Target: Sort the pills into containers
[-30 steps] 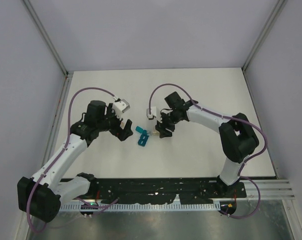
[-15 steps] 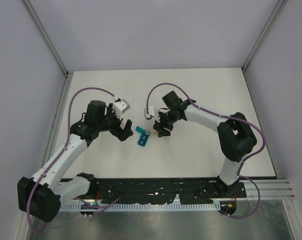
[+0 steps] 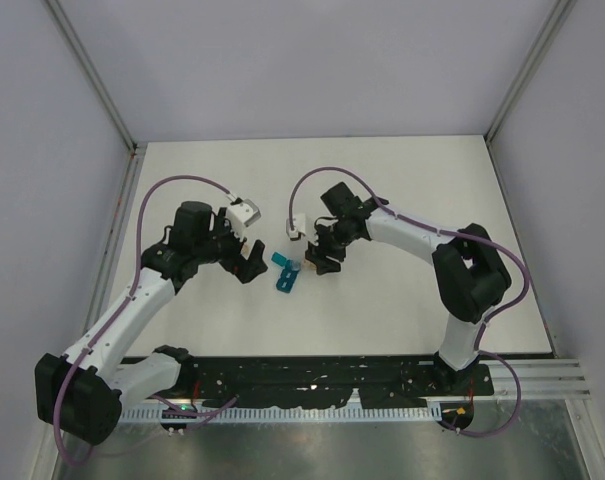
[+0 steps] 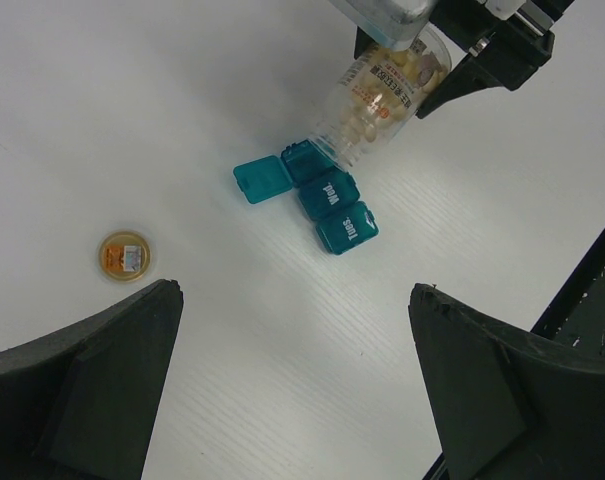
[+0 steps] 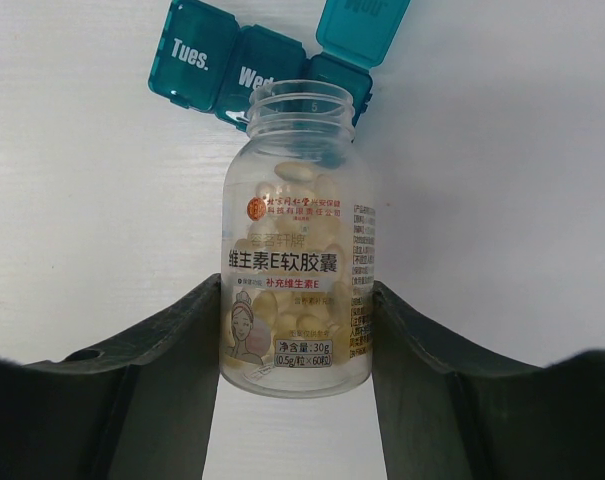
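The teal containers strip [image 3: 284,273] lies on the table between the arms, with one end lid [image 4: 262,180] open and the other two shut. My right gripper [image 3: 318,262] is shut on the clear vial [image 5: 297,240], tilted with its open mouth over the open end compartment [image 5: 332,80]. The pills [image 5: 292,180] are pale tan capsules inside the vial. The strip also shows in the left wrist view [image 4: 337,205] with the vial [image 4: 382,90] above it. My left gripper [image 3: 250,260] is open and empty, left of the strip, and its wrist view [image 4: 297,290] shows bare table between the jaws.
The round tan cap disc [image 4: 125,255] lies on the table left of the strip. White walls with metal posts close in the table at the back and sides. A black rail runs along the near edge [image 3: 312,375].
My right gripper has shifted slightly left with the vial, closer over the strip. The left arm has hardly moved.
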Motion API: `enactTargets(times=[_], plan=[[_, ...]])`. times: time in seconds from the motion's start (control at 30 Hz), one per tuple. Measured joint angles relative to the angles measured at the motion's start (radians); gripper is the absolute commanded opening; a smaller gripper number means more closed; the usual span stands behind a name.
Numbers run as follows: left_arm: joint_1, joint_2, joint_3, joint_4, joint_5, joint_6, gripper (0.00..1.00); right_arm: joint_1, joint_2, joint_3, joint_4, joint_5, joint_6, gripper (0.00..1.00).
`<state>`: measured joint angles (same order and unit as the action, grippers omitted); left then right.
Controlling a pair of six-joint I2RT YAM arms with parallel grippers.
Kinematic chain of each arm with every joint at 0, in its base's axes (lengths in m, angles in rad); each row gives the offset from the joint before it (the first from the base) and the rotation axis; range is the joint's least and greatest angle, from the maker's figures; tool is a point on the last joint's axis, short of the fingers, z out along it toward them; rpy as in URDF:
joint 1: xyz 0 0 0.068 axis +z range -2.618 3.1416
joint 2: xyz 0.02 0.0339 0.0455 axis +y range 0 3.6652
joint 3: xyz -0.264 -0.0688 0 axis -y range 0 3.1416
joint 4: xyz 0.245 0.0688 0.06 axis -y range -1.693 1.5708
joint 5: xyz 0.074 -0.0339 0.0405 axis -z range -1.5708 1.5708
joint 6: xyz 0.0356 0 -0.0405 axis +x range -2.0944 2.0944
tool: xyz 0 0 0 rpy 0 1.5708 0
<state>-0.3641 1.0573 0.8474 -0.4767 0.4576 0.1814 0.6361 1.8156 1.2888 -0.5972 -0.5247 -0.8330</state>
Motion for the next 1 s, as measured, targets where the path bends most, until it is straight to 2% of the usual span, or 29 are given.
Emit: enactTargets(times=[1.0], plan=[[0.014, 0.000, -0.010, 0.000, 0.019, -0.016, 0.99, 0.022, 0.037, 0.071, -0.086, 0.087, -0.011, 0.06]])
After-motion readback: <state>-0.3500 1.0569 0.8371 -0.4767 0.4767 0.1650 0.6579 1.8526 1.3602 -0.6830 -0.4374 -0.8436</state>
